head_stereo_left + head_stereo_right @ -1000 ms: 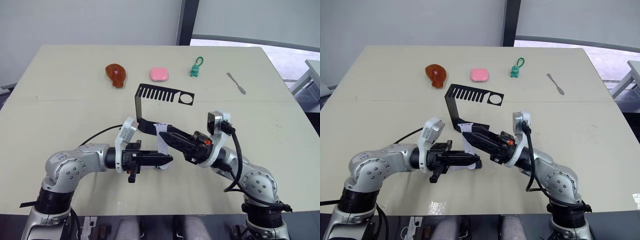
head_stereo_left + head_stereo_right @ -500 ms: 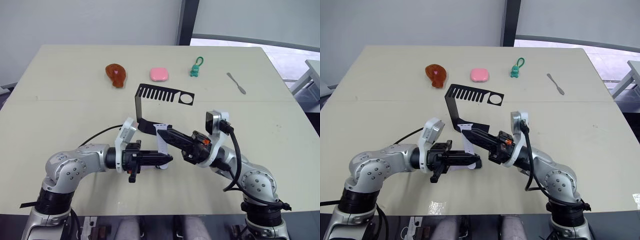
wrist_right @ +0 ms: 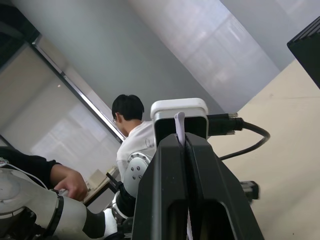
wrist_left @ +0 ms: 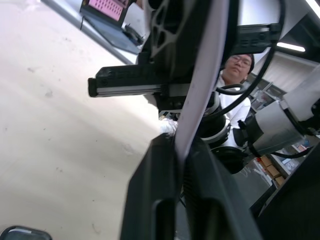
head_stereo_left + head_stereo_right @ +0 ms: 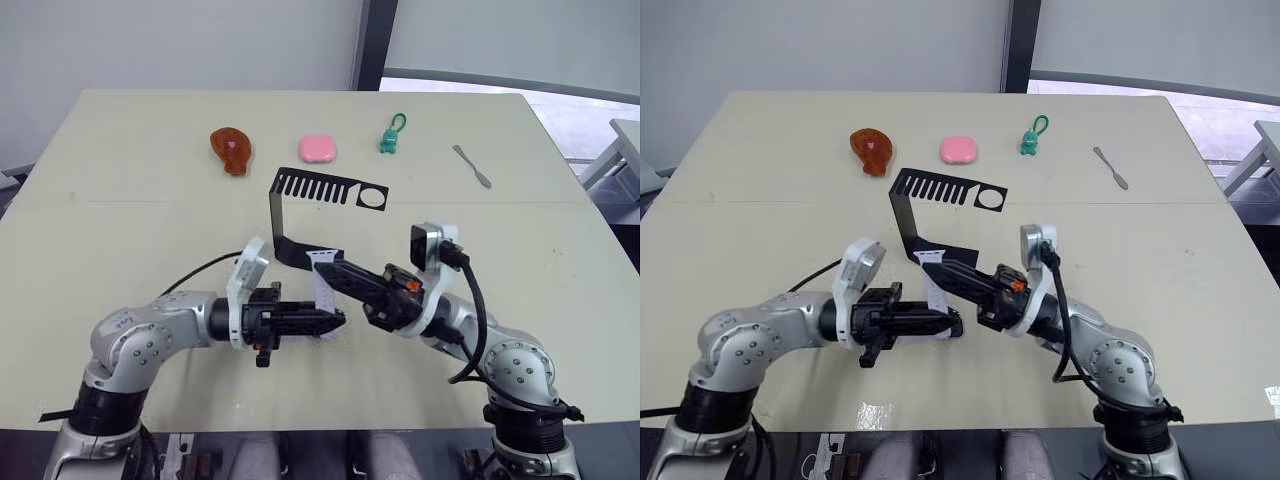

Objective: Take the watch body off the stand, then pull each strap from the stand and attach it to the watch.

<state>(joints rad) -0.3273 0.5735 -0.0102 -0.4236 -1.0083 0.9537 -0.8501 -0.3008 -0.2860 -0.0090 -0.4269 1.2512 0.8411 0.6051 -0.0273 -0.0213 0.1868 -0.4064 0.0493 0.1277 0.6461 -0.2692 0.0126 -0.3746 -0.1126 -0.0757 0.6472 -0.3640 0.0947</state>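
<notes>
The left gripper (image 5: 335, 320) is still around the lower end of a thin pale white-lavender strap (image 5: 325, 290), which rises between its two black fingers (image 4: 155, 200) in the left wrist view. The right gripper (image 5: 325, 266) is pinched on the upper end of the same band; in the right wrist view its edge (image 3: 179, 125) pokes up from between the closed fingers (image 3: 165, 185). The two grippers meet nose to nose over the middle of the pale beige table (image 5: 120, 200), toward its near edge, so the strap stands roughly upright between them. That two-handed hold reads as a handover of the floppy band: the right gripper has just closed on it and the left is starting to let go.

The watch body may be what the left gripper also holds at the strap's lower end, but it is hidden behind the fingers and I cannot tell. The second strap I cannot make out either.

The black bent sheet-metal stand (image 5: 300, 190) sits just behind the grippers, its flat foot touching the table beside the right fingertips, its slotted top arm and round ring hole (image 5: 372, 197) both looking vacant.

Along the far edge lie a brown drumstick-shaped toy (image 5: 231, 148), a pink rounded soap-like block (image 5: 318, 149), a green keyring figure (image 5: 390, 140) and a grey metal spatula-like tool (image 5: 471, 165), all well apart from the work. No container stands on the table.

A person (image 3: 131, 127) sits in the background of the wrist views.
</notes>
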